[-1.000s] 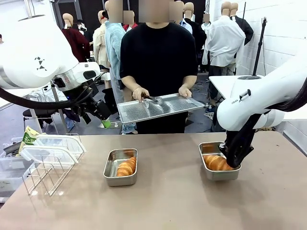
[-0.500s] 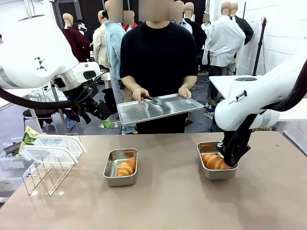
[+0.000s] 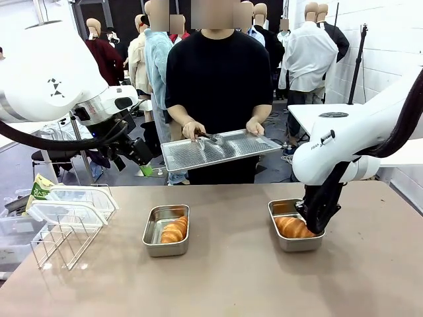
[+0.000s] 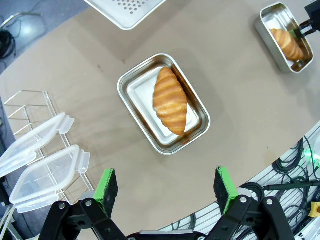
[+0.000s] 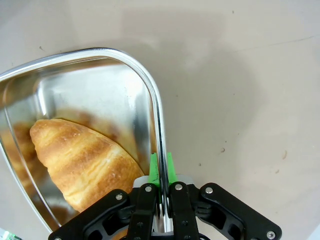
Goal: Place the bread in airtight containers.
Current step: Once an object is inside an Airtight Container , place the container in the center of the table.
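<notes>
The right tool [image 5: 161, 167] clamps the rim of a small rectangular stainless-steel tub [image 5: 125, 59] holding a golden-brown croissant [image 5: 85, 155]; well left of that tub, the left tool [image 4: 166, 184] gapes empty.

Far side there's a person [image 3: 218, 72] in a black top with a perforated metal tray [image 3: 225, 150], and a pair of tongs [image 3: 210, 137] lying on it. Wire rack [image 3: 63, 239] sits on the brown tabletop [image 3: 225, 277] at the left, with a green packet [image 3: 41, 187] a bit farther back.
</notes>
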Motion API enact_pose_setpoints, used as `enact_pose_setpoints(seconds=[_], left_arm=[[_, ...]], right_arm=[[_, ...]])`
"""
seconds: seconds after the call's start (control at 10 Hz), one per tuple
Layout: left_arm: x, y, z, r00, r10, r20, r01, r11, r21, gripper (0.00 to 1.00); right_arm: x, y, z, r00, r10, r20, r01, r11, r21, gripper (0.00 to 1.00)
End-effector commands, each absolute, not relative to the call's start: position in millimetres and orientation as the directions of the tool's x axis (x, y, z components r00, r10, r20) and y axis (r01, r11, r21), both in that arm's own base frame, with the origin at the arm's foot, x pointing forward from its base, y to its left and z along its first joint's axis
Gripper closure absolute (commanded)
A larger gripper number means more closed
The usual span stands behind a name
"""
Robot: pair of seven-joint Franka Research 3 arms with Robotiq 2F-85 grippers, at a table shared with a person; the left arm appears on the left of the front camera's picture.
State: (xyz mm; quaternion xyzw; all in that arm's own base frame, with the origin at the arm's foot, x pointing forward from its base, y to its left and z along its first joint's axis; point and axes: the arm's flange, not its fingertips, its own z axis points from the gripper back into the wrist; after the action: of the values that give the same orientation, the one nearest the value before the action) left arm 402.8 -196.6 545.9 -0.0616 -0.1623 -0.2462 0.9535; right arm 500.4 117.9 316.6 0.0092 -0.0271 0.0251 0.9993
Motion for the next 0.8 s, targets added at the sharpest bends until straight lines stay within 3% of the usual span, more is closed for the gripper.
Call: enact_pose_setpoints(seconds=[0.0,0.2,0.7], left_arm=[[402.1,-195.3,547.1,0.824,-0.453,0.34,0.491,0.871,-0.029,0.0],[402.1,-195.3,547.1,0.824,-0.453,0.34,0.491,0.871,-0.029,0.0],[402.1,-195.3,547.1,0.824,-0.453,0.34,0.491,0.871,-0.029,0.0]], right_arm=[[505.7,118.8,314.5,0.994,0.062,0.087,-0.063,0.998,0.005,1.0],[503.6,119.0,307.9,0.996,0.06,0.062,-0.061,0.998,0.012,1.0],[501.4,112.1,303.4,0.998,0.052,0.035,-0.052,0.999,0.004,0.12]])
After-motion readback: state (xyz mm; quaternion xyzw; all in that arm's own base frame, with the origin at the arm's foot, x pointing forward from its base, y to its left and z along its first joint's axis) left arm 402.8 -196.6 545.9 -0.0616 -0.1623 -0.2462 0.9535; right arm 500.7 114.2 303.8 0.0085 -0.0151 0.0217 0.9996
